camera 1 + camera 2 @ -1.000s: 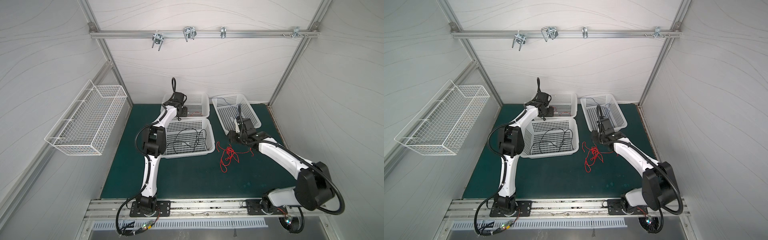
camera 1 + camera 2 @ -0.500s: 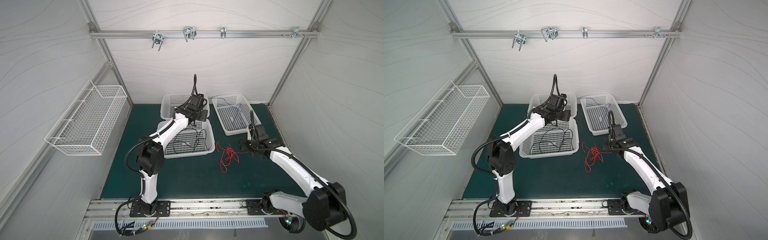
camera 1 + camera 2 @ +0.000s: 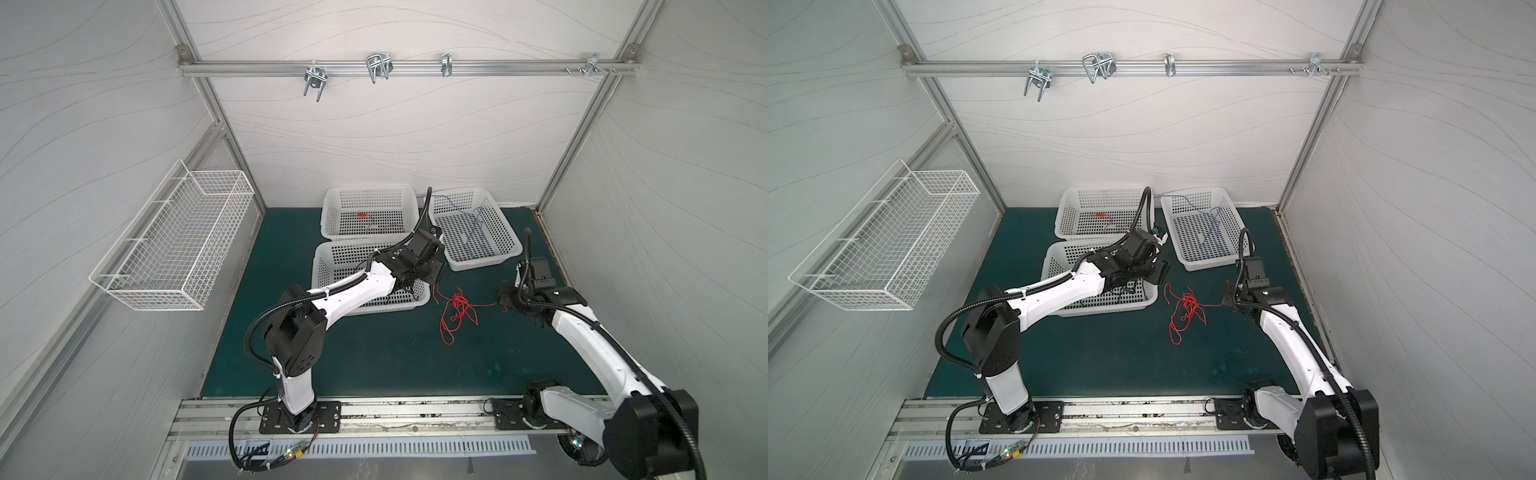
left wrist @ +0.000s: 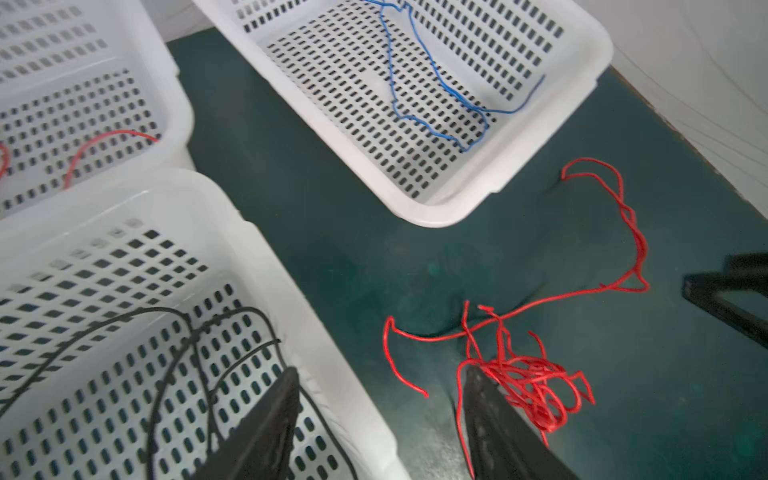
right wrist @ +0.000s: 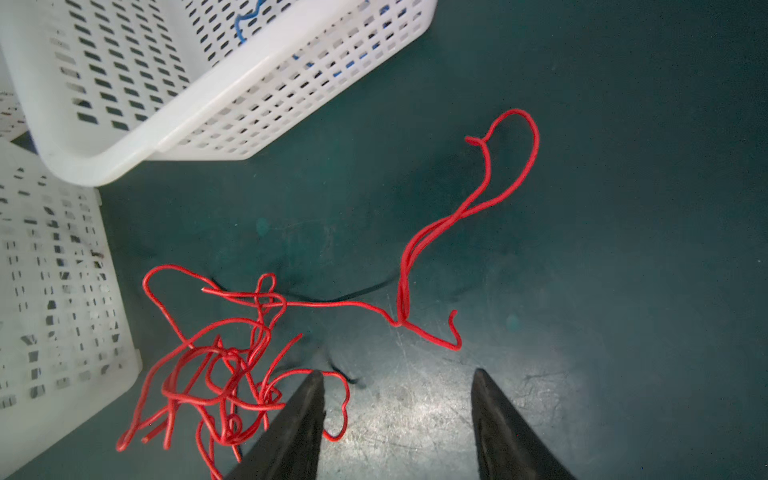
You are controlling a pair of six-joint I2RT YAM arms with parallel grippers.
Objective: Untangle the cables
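A red cable tangle [image 3: 457, 307] [image 3: 1187, 309] lies on the green tabletop [image 3: 374, 357], at 3 o'clock of the front white perforated basket [image 4: 232, 195], close to it but not touching it. One strand runs out from it toward 3 o'clock, up to the right end effector [image 3: 505, 295]. In the right wrist view that end effector [image 5: 397, 374] stands open: its two black fingers are apart with only bare tabletop between them, and a red loop passes just beside one fingertip [image 5: 311, 382]. The left end effector [image 4: 380, 374] is open too and holds nothing. It hovers at 10 o'clock of the tangle, over the front basket's 3 o'clock rim. A black cable [image 4: 174, 332] lies coiled in that basket. The rear basket [image 4: 178, 116] at its 12 o'clock holds a short red cable [image 4: 108, 137]. A blue cable [image 4: 419, 79] lies in the third basket [image 4: 440, 214], at 12 o'clock of the tangle
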